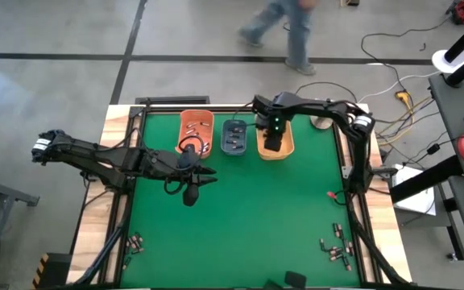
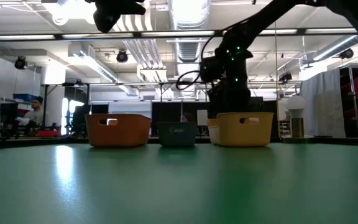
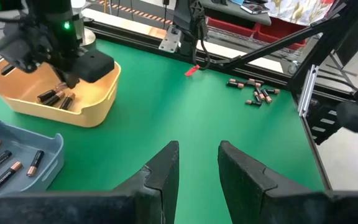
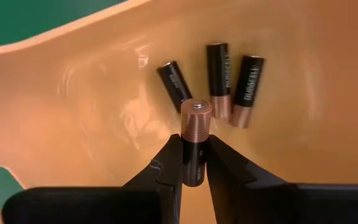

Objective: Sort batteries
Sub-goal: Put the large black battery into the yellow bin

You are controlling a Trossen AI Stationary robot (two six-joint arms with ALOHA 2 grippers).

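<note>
the right gripper [image 4: 192,163] is clamped narrowly on one battery [image 4: 194,140], dark body between the fingertips and its coppery end pointing away from the wrist. it hangs inside the yellow-orange bin [image 1: 285,149], just above the floor, where three more batteries [image 4: 220,79] already lie near the gripped one. judging by that, the step in hand is the drop into this bin. to do it well, the fingers should part only a little while low over the floor, so the cell settles beside the others rather than bouncing out, and the arm should then lift straight up clear of the bin's wall.

the left gripper [image 3: 197,163] hovers over bare green mat on the near side of the orange bin [image 1: 196,129], fingers a modest gap apart and holding nothing. between the orange bin and the yellow-orange bin sits the blue-grey bin [image 3: 39,140] with several slimmer batteries inside. far from the yellow-orange bin, loose batteries [image 1: 337,248] remain unsorted by the table's near right corner, and a few more loose cells [image 1: 134,242] by the near left corner.
</note>
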